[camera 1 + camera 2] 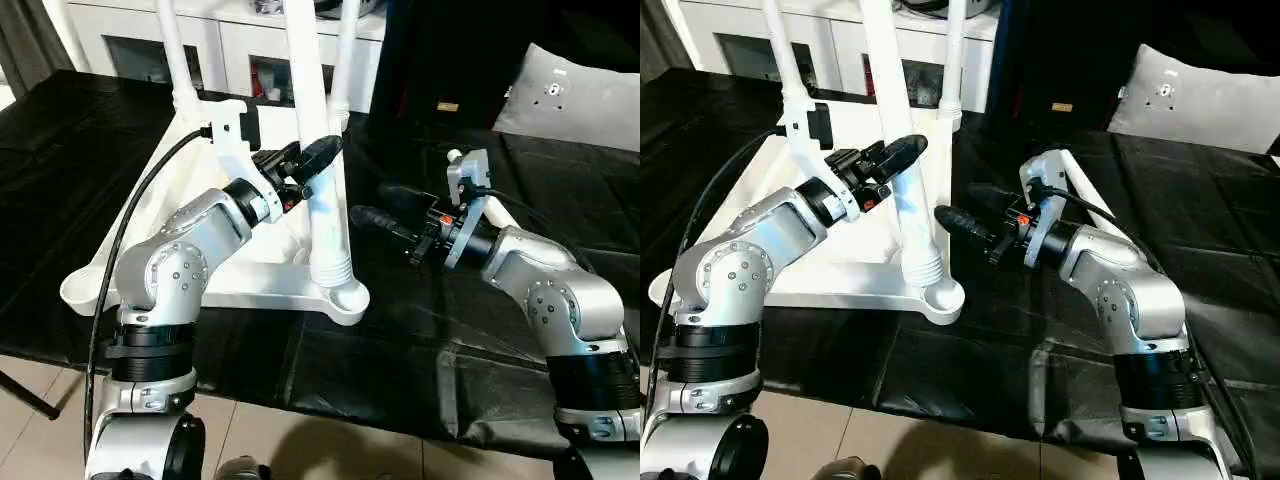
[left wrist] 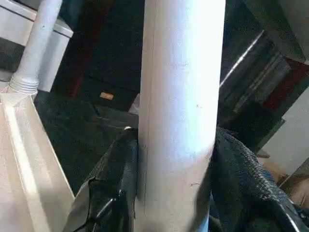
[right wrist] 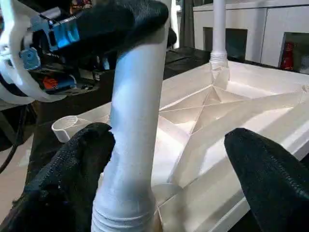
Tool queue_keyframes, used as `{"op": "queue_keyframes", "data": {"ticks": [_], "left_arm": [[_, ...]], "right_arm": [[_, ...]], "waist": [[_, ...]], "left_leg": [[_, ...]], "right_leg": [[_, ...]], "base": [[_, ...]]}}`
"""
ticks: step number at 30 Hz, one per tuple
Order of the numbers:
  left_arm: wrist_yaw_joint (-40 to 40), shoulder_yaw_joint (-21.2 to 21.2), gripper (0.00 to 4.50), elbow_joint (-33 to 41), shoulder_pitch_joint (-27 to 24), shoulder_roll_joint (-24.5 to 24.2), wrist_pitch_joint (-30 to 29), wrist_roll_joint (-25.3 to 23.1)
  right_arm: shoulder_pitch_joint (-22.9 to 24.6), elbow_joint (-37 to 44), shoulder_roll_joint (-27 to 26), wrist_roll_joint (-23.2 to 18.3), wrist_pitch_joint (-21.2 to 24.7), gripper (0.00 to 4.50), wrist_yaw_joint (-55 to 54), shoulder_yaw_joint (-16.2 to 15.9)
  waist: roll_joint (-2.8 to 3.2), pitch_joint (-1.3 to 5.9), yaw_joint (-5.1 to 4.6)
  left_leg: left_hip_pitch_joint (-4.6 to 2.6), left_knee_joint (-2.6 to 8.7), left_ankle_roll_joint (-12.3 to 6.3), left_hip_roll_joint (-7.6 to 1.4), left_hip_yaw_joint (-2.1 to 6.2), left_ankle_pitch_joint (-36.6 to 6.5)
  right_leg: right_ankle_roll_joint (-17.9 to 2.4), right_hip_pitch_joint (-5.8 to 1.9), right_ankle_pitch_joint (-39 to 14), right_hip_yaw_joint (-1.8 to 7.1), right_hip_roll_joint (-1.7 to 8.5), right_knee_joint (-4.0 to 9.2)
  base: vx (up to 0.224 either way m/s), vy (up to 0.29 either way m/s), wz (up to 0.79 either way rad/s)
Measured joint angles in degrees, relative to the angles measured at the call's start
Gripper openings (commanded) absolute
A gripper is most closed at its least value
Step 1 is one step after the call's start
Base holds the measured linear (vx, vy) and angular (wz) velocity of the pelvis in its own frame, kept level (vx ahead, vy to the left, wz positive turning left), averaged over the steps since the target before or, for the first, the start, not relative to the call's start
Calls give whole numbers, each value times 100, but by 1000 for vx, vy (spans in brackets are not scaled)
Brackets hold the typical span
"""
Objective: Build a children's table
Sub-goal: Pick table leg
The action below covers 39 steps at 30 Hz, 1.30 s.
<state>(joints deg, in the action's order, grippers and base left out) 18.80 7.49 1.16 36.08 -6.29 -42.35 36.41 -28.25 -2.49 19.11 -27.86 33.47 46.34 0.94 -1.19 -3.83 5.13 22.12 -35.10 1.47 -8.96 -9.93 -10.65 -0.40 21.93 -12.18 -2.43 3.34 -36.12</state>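
My left claw is clamping the near leg partway up, one black finger on each side of the white tube. That leg is held slightly tilted at the round corner socket nearest me, its ribbed foot not yet seated in it. My right claw is hanging just beside the same leg, lower down and on its right side, with its two fingers spread wide apart and gripping nothing; in the right wrist view the leg is sitting by one finger, the other well clear.

The table top is lying upside down on the black cloth, its ribbed underside facing up. Two more legs are standing in the far corner sockets. A fourth leg is lying on the cloth behind my right wrist. White cabinets are standing behind the table.
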Motion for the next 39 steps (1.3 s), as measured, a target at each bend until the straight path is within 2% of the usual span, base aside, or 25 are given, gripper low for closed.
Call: {"op": "queue_keyframes", "data": {"ticks": [4,8,14,17,29,30,39], "left_arm": [[162,-82,181,61,26,-20,0,4],[887,-619,181,315,20,-464,252,-159],[1525,-1015,181,537,21,-556,541,-260],[1588,-1074,181,537,21,-556,580,-291],[1745,-1256,181,639,19,-581,748,-384],[1749,-1259,181,662,20,-580,755,-388],[1783,-1298,181,667,19,-574,767,-408]], "right_arm": [[0,0,5,0,9,419,28,-25],[-50,-55,165,20,-4,419,360,-198],[-173,-69,366,23,115,419,887,-504],[-214,-199,375,70,92,419,989,-640],[-341,-460,234,160,-55,419,1120,-820],[-341,-486,220,162,-56,392,1121,-821],[-371,-622,110,165,-170,331,1113,-821]], "waist": [[0,0,1],[2,-1,2],[3,-1,-2],[2,-1,-4],[2,-1,-3],[2,-1,-3],[2,-1,-5]], "left_leg": [[0,0,0,0,0,0],[3,1,0,0,0,0],[-2,1,2,-1,0,1],[-2,0,3,-1,0,2],[-1,0,5,-1,0,3],[-1,0,5,-1,0,3],[-1,0,5,-1,0,3]], "right_leg": [[0,0,0,0,0,0],[0,2,0,0,0,2],[0,-1,0,0,0,-1],[-1,-1,1,0,0,-2],[-2,0,1,0,0,-2],[-3,0,2,0,0,-2],[-3,0,2,-1,0,-2]], "base": [[0,0,0],[0,0,0],[0,0,0],[0,0,0],[0,0,0],[0,0,0],[0,0,0]]}}
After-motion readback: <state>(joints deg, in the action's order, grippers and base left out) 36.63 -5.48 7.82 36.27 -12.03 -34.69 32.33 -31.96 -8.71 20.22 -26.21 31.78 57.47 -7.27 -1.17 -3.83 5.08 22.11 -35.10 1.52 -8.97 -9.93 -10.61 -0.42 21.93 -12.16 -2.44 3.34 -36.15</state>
